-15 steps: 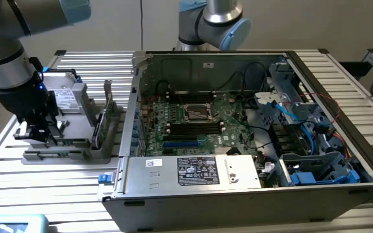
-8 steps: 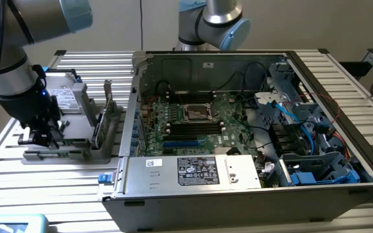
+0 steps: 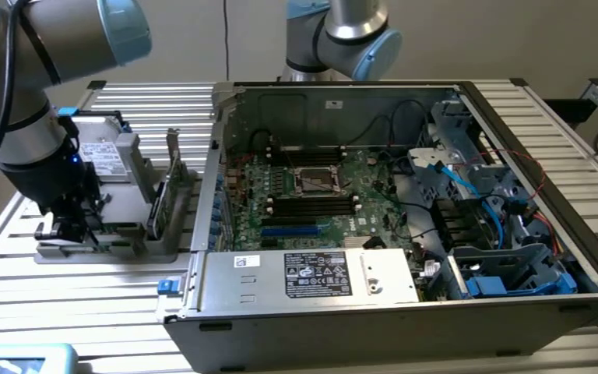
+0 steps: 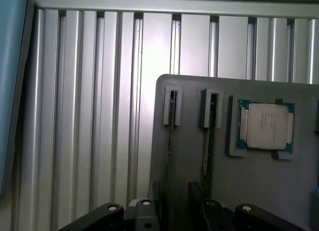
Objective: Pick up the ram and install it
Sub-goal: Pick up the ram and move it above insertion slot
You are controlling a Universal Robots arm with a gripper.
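**Open pincer poised over the ram in its holder**

At the exterior view's left, the arm reaches down over a grey holder (image 3: 107,251) on the slatted table (image 3: 91,312). The gripper (image 3: 68,227) is low above the holder, with an upright expansion card (image 3: 174,167) just beside it. Further right lies the open computer case (image 3: 382,331), its motherboard (image 3: 314,183) exposed with long black slots (image 3: 310,205).

The wrist view gives what the exterior view is too distant to tell. Two thin sticks stand on edge in separate grooves of the holder (image 4: 189,156), and a square processor chip (image 4: 266,125) sits in a recess near them. The ram (image 4: 171,141) is the stick farther from the chip, and the second stick (image 4: 209,141) lies between the two. The gripper (image 4: 174,193) has its jaws spread apart on either side of the ram, which is seated in its groove and not clamped.
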